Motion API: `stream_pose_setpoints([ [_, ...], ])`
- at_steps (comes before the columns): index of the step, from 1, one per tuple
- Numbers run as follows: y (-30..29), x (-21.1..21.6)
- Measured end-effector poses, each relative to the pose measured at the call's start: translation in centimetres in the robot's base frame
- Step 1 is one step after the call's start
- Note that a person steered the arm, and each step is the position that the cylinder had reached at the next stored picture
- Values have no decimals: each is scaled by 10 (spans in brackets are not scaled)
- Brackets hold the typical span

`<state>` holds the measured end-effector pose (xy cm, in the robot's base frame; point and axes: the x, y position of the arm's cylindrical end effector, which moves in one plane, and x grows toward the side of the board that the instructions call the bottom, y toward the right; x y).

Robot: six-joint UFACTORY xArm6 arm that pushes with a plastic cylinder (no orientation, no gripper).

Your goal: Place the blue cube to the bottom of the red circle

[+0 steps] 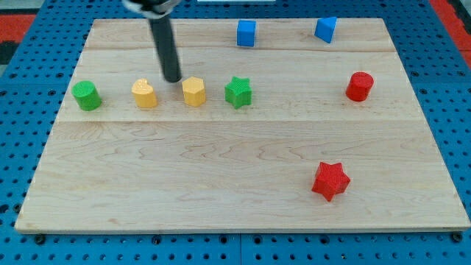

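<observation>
Camera view | my tip (173, 79) between yellow blocks, touching neither | blue cube (246, 33) well right, above

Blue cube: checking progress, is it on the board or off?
On: the blue cube sits on the board near its top edge, far from my tip.

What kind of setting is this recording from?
Likely a lab tabletop pushing rig: a wooden board on a blue perforated base, small coloured blocks like the red star, and my tip.

My tip (173, 79) between yellow heart (145, 94) and yellow hexagon (193, 92), blue cube (246, 34) well apart from red circle (359, 86)
</observation>
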<state>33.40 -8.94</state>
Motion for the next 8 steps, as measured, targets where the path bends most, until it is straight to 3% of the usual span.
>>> stream_pose_setpoints([
  [2,151,-50],
  [4,371,-4],
  [5,376,54],
  [6,324,41],
  [7,333,26],
  [8,317,72],
])
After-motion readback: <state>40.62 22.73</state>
